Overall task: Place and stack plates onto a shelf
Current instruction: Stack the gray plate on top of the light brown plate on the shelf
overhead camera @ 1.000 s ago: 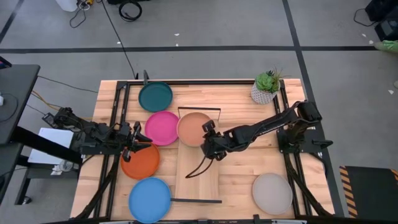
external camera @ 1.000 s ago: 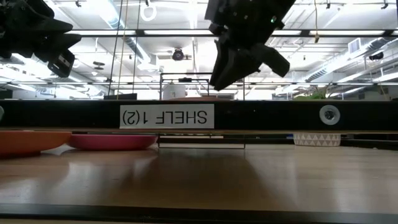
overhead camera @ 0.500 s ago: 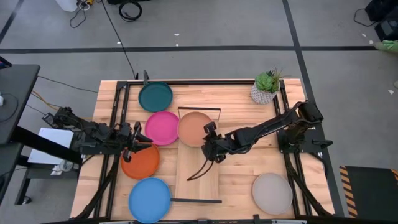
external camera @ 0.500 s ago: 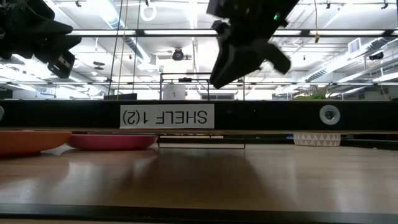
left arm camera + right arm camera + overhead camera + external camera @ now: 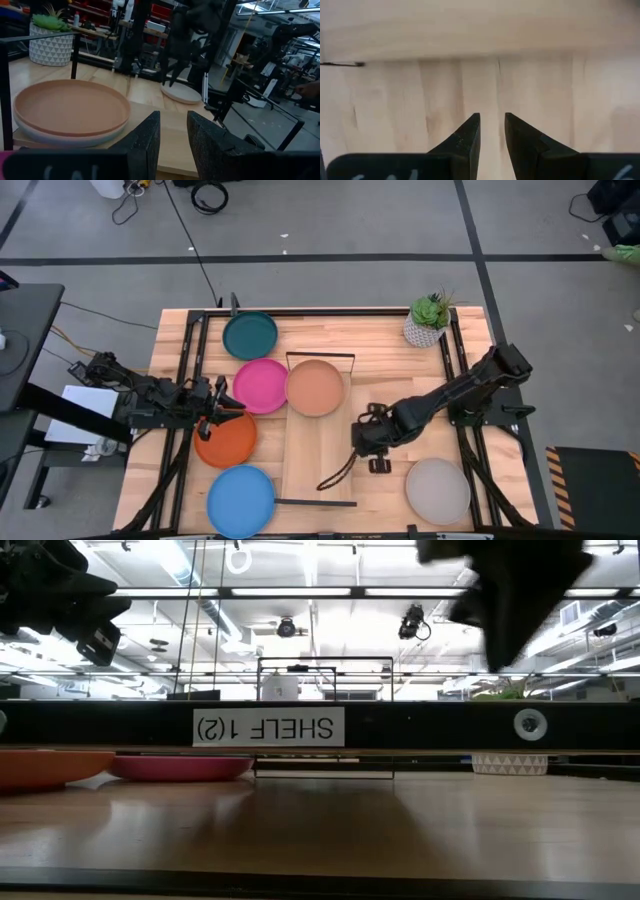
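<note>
On the far end of the light-wood shelf (image 5: 318, 465) lies a tan plate (image 5: 315, 387). The left wrist view shows the tan plate (image 5: 70, 107) resting on a pale plate (image 5: 75, 139). On the table lie the dark teal (image 5: 250, 335), magenta (image 5: 260, 385), orange (image 5: 226, 440), bright blue (image 5: 241, 500) and grey (image 5: 437, 490) plates. My right gripper (image 5: 362, 446) hovers just right of the shelf, fingers pointing down at bare wood, a narrow gap between them (image 5: 492, 134). My left gripper (image 5: 228, 406) waits over the orange plate's far edge, slightly open (image 5: 173, 132).
A potted green plant (image 5: 430, 320) stands at the table's far right corner. Black wire frames close the shelf's far (image 5: 320, 356) and near (image 5: 315, 503) ends. Black rails run along the table's left and right sides. Bare wood lies between the shelf and the grey plate.
My right gripper has left the spot beside the tan plate. It has travelled toward the table's near edge and to the right, off the shelf, the arm folding back. The tan plate stays on the shelf.
</note>
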`<state>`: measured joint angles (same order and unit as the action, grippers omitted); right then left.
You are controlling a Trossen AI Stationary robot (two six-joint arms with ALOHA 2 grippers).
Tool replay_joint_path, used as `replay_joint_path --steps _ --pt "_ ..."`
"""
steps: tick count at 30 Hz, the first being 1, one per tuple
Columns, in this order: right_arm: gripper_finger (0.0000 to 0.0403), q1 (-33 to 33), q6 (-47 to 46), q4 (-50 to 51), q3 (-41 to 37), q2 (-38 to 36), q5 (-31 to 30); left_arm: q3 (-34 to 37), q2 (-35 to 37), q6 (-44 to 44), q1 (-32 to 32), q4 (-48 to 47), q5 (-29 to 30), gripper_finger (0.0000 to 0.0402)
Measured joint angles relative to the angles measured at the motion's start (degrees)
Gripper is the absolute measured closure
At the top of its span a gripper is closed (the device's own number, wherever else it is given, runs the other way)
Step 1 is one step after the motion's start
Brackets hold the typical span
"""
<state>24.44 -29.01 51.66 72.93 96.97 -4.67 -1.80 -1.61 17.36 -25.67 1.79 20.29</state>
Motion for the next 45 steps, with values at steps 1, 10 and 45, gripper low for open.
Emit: replay_joint_path --steps 1,10,45 --pt "0.0308 0.7 -3.8 0.3 -1.0 0.0 0.1 0.0 0.0 0.0 0.0 0.0 0.0 0.0298" --pt "0.0306 6.2 -48.1 -2.2 -5.5 0.1 11.4 0.0 0.0 0.0 0.0 0.1 0.0 0.0299" --pt "0.0310 15.5 -90.7 -20.4 -22.4 0.5 17.5 0.0 0.0 0.0 0.0 0.1 0.0 0.0299"
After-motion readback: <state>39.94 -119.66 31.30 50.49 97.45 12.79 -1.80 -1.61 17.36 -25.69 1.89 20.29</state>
